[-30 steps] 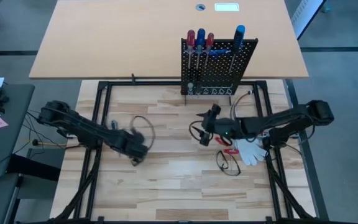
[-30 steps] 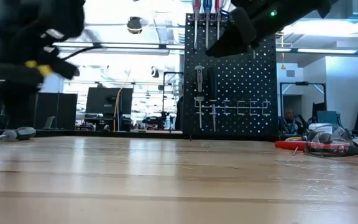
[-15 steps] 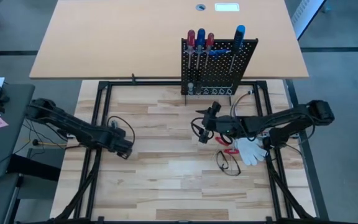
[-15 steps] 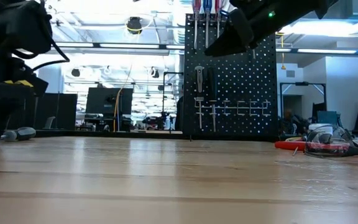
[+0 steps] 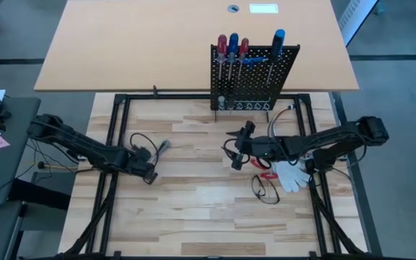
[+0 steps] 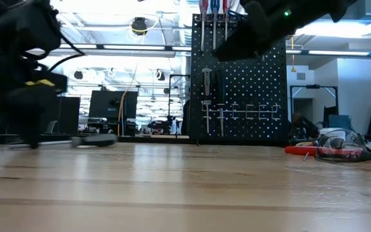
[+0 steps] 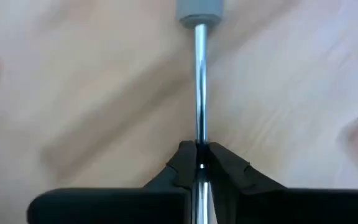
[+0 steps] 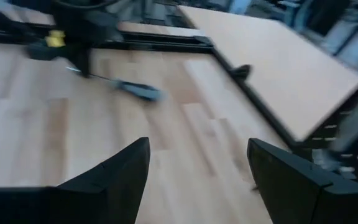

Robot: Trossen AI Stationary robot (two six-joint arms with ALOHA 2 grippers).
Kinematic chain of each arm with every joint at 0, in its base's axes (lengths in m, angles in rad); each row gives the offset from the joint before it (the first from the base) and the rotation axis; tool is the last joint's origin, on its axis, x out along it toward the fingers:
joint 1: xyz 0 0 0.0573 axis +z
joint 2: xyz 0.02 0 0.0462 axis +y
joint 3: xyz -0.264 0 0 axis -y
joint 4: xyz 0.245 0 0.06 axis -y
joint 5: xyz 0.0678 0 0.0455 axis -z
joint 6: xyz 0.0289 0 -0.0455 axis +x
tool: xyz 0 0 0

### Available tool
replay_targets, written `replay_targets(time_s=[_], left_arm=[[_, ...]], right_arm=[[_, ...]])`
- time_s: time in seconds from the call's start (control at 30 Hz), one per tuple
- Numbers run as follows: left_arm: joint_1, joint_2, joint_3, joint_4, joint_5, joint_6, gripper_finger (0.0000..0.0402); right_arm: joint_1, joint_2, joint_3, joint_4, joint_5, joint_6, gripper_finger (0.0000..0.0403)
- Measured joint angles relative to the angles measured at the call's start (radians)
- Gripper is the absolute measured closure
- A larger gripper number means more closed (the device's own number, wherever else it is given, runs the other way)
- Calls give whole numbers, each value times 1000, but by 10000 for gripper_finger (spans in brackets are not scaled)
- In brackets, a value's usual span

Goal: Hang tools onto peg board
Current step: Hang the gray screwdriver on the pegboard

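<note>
A large tan rectangular tabletop [image 5: 157, 43] fills the upper middle of the high view, with a small round grommet hole [image 5: 233, 9] and a pale rectangular label [image 5: 263, 9] near its top edge. Below it, a light striped wooden work surface [image 5: 193, 195] sits inside a black metal frame [image 5: 114, 144]. At the right of centre lies a crumpled white glove [image 5: 289, 175], and just beside it, lower, a pair of clear safety glasses with dark rims [image 5: 264, 190]; in the low view they rest at the right edge [image 6: 350, 147]. Dark computer monitors [image 6: 105, 103] stand in the room at the left middle of the low view
</note>
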Motion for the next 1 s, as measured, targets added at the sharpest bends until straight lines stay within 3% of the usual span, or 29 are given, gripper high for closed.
replay_targets(time_s=[0.17,0.37,0.57,0.7,0.83,1.0], left_arm=[[3,3,3,261,-125,158,397],[3,2,-3,749,-244,526,399],[3,59,-1,1165,-265,875,400],[24,137,0,1212,-229,883,400],[35,280,37,1204,-81,912,399],[31,474,201,1049,-13,992,349]], right_arm=[[14,0,-72,29,-46,95,124],[26,1,-255,304,-72,208,124],[23,0,-330,498,-110,237,125],[23,1,-330,492,-113,236,125],[23,0,-329,490,-113,241,125],[24,0,-329,486,-113,241,125]])
